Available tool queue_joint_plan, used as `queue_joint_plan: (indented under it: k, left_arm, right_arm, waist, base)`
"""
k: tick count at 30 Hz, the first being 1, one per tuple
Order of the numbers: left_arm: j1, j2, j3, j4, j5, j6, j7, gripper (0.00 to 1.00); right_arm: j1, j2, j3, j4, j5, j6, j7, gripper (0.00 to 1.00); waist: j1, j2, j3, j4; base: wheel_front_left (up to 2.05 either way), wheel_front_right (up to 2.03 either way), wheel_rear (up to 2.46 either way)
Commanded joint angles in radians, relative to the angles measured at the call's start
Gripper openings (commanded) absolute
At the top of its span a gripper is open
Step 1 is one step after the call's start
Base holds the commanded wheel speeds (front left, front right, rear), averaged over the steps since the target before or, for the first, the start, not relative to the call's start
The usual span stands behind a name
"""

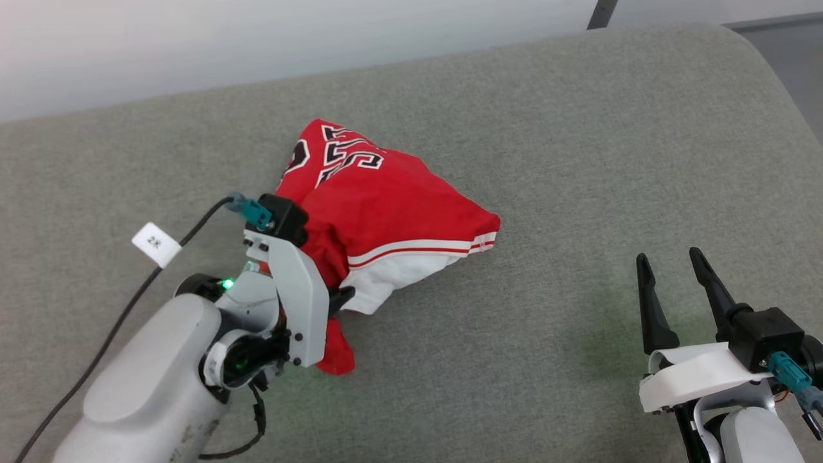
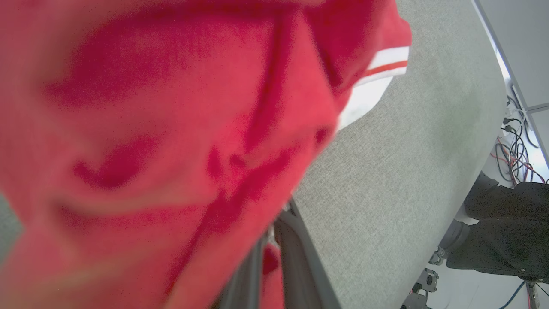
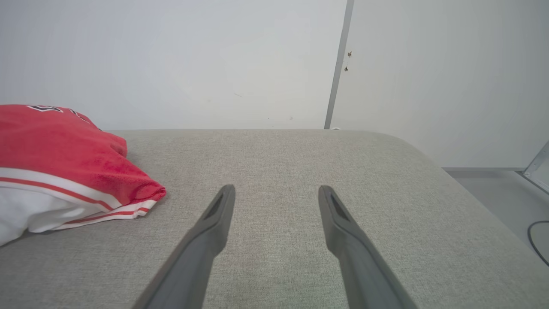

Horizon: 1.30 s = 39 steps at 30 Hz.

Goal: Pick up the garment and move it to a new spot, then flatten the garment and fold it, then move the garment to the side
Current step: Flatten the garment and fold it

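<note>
Nearest the robot, right gripper (image 1: 669, 257) hovered, fingers spread wide, holding nothing. Left gripper (image 1: 334, 299) was clamped on the garment (image 1: 386, 206) at its near edge. Cable tag (image 1: 156, 244) read "2", second mark unclear. Garment lay bunched mid-cushion (image 1: 578, 161); its far lettering was folded, unreadable.

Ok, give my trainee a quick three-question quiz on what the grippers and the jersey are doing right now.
1. True or false: the right gripper is open and empty over the grey padded surface.
2. The left gripper is shut on: A nothing, B the red basketball jersey, C the other gripper?
3. Fill in: the jersey lies ___, not flattened.
Key: 1 true; 2 B; 3 bunched up.
</note>
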Motion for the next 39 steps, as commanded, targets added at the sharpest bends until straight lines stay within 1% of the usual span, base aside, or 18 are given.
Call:
queue_joint_plan:
  k: [1, 5, 10, 12, 17, 22, 25, 29, 33, 36, 39]
  left_arm:
    - [-0.006, -0.001, 0.001, 0.001, -0.005, -0.006, -0.003, 0.0]
    - [-0.002, 0.013, -0.003, -0.014, -0.01, -0.014, 0.011, 0.0]
    - [0.01, 0.036, 0.004, -0.059, -0.019, -0.002, 0.03, 0.0]
    - [0.017, 0.06, 0.011, -0.094, -0.022, 0.003, 0.04, 0.0]
    - [0.037, 0.122, 0.042, -0.189, -0.027, 0.035, 0.056, 0.0]
    - [0.071, 0.199, 0.084, -0.269, -0.036, 0.077, 0.072, 0.0]
    - [0.1, 0.251, 0.101, -0.297, -0.029, 0.09, 0.077, 0.0]
    - [0.141, 0.316, 0.112, -0.307, -0.016, 0.085, 0.075, 0.0]
    - [0.183, 0.375, 0.109, -0.276, 0.012, 0.075, 0.062, 0.0]
    - [0.209, 0.403, 0.101, -0.227, 0.042, 0.06, 0.035, 0.0]
    - [0.232, 0.406, 0.089, -0.159, 0.059, 0.039, -0.001, 0.0]
  right_arm:
    - [-0.001, 0.003, -0.001, 0.001, -0.004, 0.0, -0.005, 1.0]
    - [0.014, 0.002, -0.006, 0.006, -0.008, 0.0, -0.001, 1.0]
    - [0.03, -0.008, -0.01, 0.006, -0.012, 0.0, 0.007, 1.0]
    - [0.038, -0.013, -0.009, 0.004, -0.012, 0.0, 0.014, 1.0]
    - [0.066, -0.024, -0.008, -0.007, -0.013, 0.0, 0.029, 1.0]
    - [0.091, -0.033, 0.0, -0.018, -0.006, 0.0, 0.049, 1.0]
    - [0.106, -0.04, 0.006, -0.021, 0.001, 0.0, 0.058, 1.0]
    - [0.121, -0.046, 0.011, -0.026, 0.007, 0.0, 0.068, 1.0]
    - [0.128, -0.046, 0.016, -0.035, 0.011, 0.0, 0.076, 1.0]
    - [0.139, -0.046, 0.021, -0.041, 0.014, 0.0, 0.08, 1.0]
    - [0.141, -0.052, 0.028, -0.044, 0.013, 0.0, 0.085, 1.0]
  waist:
    - [0.0, -0.0001, -0.006, 0.006]
    - [0.0, -0.0001, -0.036, 0.031]
    - [0.0, -0.0001, -0.072, 0.062]
    - [0.0, -0.0001, -0.09, 0.08]
    - [0.0, -0.0001, -0.139, 0.133]
    - [0.0, -0.0001, -0.184, 0.182]
    - [0.0, -0.0001, -0.209, 0.207]
    - [0.0, -0.0001, -0.235, 0.228]
    - [0.0, -0.0001, -0.246, 0.236]
    - [0.0, -0.0001, -0.251, 0.235]
    - [0.0, -0.0001, -0.255, 0.228]
  base:
    - [0.0, 0.0, 0.0]
    - [0.0, 0.0, 0.0]
    - [0.0, 0.0, 0.0]
    - [0.0, 0.0, 0.0]
    - [0.0, 0.0, 0.0]
    - [0.0, 0.0, 0.0]
    - [0.0, 0.0, 0.0]
    - [0.0, 0.0, 0.0]
    - [0.0, 0.0, 0.0]
    - [0.0, 0.0, 0.0]
    - [0.0, 0.0, 0.0]
